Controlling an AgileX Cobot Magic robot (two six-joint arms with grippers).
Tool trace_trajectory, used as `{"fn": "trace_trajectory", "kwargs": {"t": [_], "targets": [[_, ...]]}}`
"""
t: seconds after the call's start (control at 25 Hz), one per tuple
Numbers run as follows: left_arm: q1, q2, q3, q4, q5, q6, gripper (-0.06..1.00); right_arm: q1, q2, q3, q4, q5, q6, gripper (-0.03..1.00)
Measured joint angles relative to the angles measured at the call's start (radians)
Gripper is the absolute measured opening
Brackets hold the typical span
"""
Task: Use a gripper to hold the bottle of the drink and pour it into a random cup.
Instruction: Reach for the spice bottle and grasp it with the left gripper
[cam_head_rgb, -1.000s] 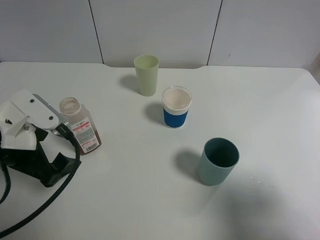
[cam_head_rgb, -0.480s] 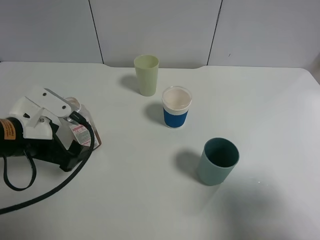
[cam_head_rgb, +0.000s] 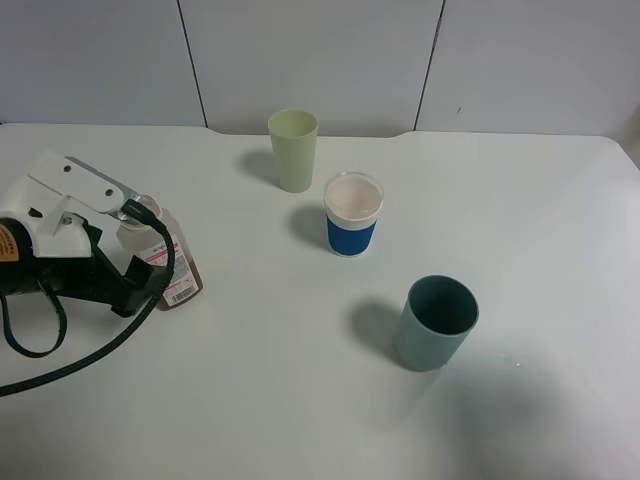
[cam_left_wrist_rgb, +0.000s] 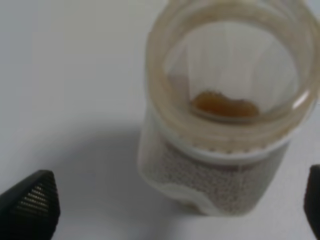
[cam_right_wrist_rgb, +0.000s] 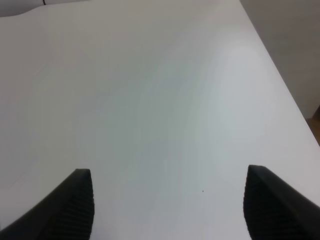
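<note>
**Student:** In the high view, where is the bottle of the drink (cam_head_rgb: 176, 274) standing, and what is the left gripper (cam_head_rgb: 148, 248) doing?

**Tutor:** The bottle is standing at the middle left of the frame on the white table (cam_head_rgb: 260, 410). The left gripper is reaching in from the left edge and straddling it, jaws spread wide and clamped on nothing. The cup (cam_head_rgb: 353, 222) with the blue band is sitting near the centre, well apart from the bottle. A pale green cup (cam_head_rgb: 293, 150) is standing above it and a dark teal cup (cam_head_rgb: 437, 322) to its lower right.

**Student:** And the left wrist view?

**Tutor:** The bottle is sitting between the two black fingertips (cam_left_wrist_rgb: 31, 202), both showing clear of its wall. The drink (cam_left_wrist_rgb: 222, 105), dark brown, is showing through the uncapped mouth. The step in hand is probably the grasp. The jaws should be closing on the body below the neck, centred and gently, since a hard squeeze on an open plastic bottle could push liquid out. The lift should be keeping it vertical.

**Student:** The right wrist view?

**Tutor:** The right gripper (cam_right_wrist_rgb: 170, 207) is hanging over bare table, jaws apart, holding nothing.

**Student:** Is any writing showing?

**Tutor:** The bottle's white and red label is showing a barcode, but its print is too small to read. An orange sticker (cam_head_rgb: 10, 246) on the left arm is equally illegible.
</note>
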Motion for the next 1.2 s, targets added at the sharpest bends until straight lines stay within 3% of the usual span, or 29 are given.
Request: {"fn": "trace_trajectory", "kwargs": {"t": [0.36,0.56,0.76,1.04,1.2], "targets": [[0.000,0.147,-0.001,0.050,-0.113,-0.010,0.99,0.000,0.000,0.000,0.000,0.000,0.000,0.63],[0.000,0.246,-0.001,0.076,-0.236,-0.070,0.99,0.000,0.000,0.000,0.000,0.000,0.000,0.63],[0.000,0.269,0.003,0.104,-0.289,-0.121,0.99,0.000,0.000,0.000,0.000,0.000,0.000,0.63],[0.026,0.274,0.140,0.131,-0.624,-0.126,0.99,0.000,0.000,0.000,0.000,0.000,0.000,0.63],[0.050,0.274,0.157,0.144,-0.697,-0.127,0.99,0.000,0.000,0.000,0.000,0.000,0.000,0.63]]}}
